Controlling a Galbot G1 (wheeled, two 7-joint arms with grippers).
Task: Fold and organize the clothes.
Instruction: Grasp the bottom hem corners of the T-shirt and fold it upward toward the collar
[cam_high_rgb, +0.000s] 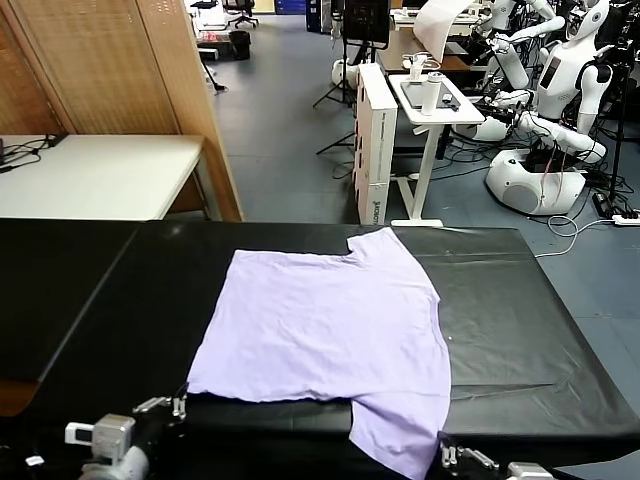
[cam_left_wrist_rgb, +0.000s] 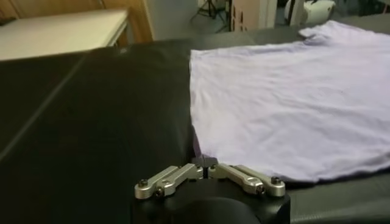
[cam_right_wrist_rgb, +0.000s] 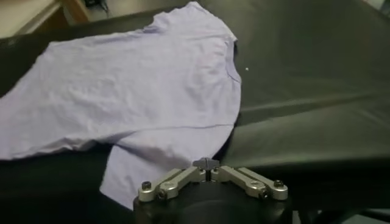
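Lying plain side up near the middle of the black desk (cam_high_rgb: 520, 300), the lavender T-shirt (cam_high_rgb: 320, 325) is spread mostly flat. One sleeve points toward 1 o'clock at the far edge. The other sleeve, at about 5 o'clock, droops over the near edge of the desk. No fold made yet, by the look of it.

Left gripper (cam_left_wrist_rgb: 209, 173) is raised at 7 o'clock, at the shirt's near-left hem corner, touching cloth. Fingers appear pressed together, holding the hem corner. Right gripper (cam_right_wrist_rgb: 209, 163) is raised at 5 o'clock, at the hanging sleeve, also appearing pressed together and holding cloth.

Risks, as I judge them:
- The hanging sleeve could drag the shirt further off the edge if one side is lifted alone.
- Thin cotton on a slick desk cover: a shallow pinch may catch only the top layer or slip free.
- The desk cover has wrinkles at 3 o'clock, so a gripper could snag the cover along with the shirt.
- Uneven lift from both sides would skew the fold line.
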